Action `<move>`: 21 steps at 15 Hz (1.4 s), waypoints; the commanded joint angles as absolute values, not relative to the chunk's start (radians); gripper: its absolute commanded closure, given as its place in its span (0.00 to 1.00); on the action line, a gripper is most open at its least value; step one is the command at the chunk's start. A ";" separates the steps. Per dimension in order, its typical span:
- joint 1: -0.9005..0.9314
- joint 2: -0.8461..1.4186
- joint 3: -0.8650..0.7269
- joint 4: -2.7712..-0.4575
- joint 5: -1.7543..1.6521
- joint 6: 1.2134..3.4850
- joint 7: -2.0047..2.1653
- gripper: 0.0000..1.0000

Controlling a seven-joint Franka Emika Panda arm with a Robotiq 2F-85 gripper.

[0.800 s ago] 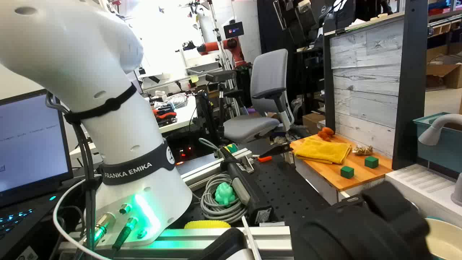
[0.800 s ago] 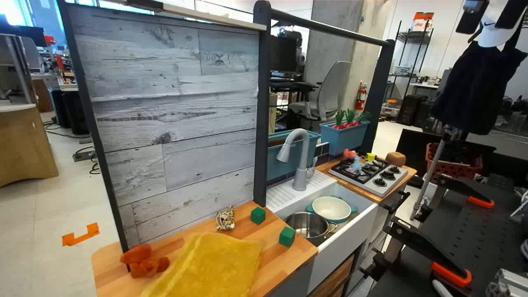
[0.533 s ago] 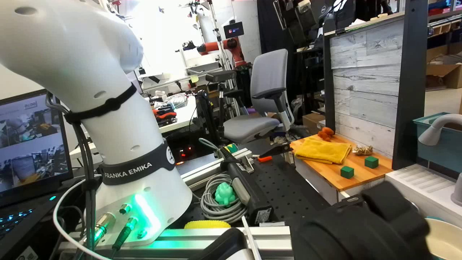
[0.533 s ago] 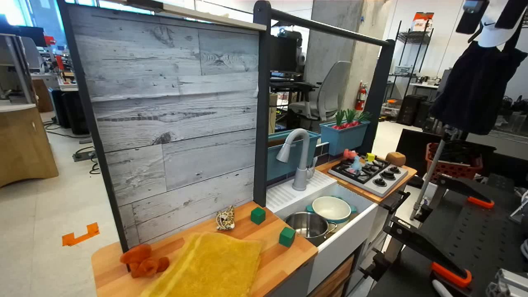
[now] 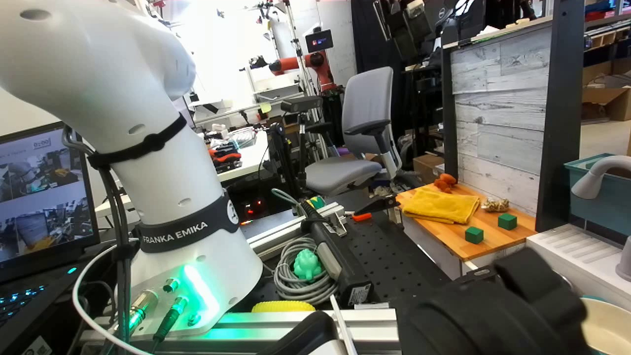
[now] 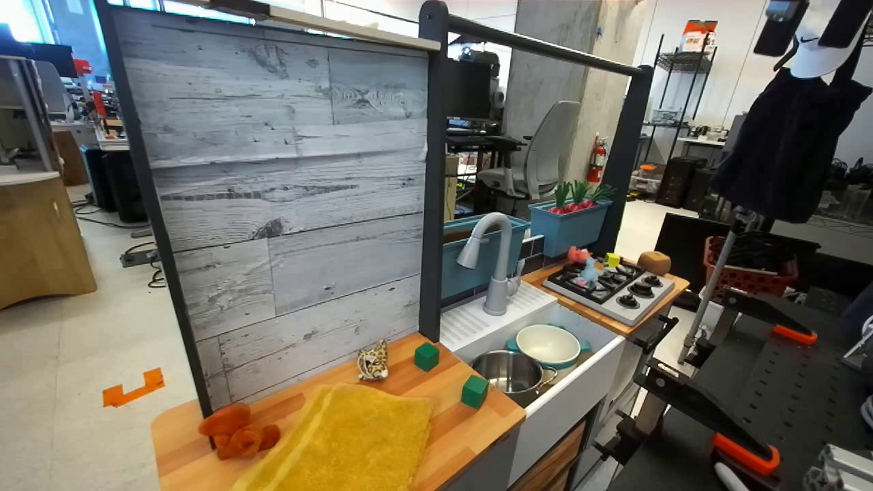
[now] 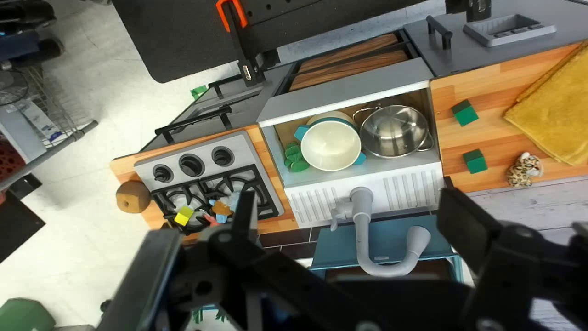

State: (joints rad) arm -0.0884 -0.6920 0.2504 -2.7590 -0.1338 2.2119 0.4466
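Observation:
My gripper [image 7: 347, 204] is open and empty in the wrist view, its black fingers wide apart above the toy kitchen. Between the fingers, lower down, shows the grey faucet [image 7: 363, 230]. Below it in the sink are a cream bowl [image 7: 330, 145] with teal handles, a steel pot [image 7: 395, 131] and a green leafy thing [image 7: 295, 157]. On the wooden counter [image 6: 470, 436] are two green blocks [image 6: 427, 356] [image 6: 475, 391], a yellow cloth [image 6: 361, 436], a spotted toy [image 6: 373, 361] and an orange plush [image 6: 239, 433]. The gripper touches none of these.
A stove [image 6: 610, 290] with small toys and a yellow block [image 7: 184, 215] adjoins the sink. A wood-print back panel [image 6: 286, 191] and dark posts rise behind. Blue planters [image 6: 569, 228] stand behind the sink. A black perforated table [image 5: 384, 261] with orange-handled clamps lies in front.
The laptop screen has switched from text to camera pictures. The arm and the objects show no visible movement.

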 commanded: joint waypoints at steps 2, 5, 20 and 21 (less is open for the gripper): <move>-0.015 -0.649 0.140 -2.758 -0.017 2.352 0.344 0.00; 0.064 -0.607 0.060 -2.760 0.127 2.417 0.246 0.00; 0.113 -0.524 -0.063 -2.765 0.369 2.468 0.046 0.00; 0.112 -0.521 -0.062 -2.765 0.369 2.468 0.046 0.00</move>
State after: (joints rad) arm 0.1237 -0.5204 -0.0732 -2.7665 0.3621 2.4725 0.0510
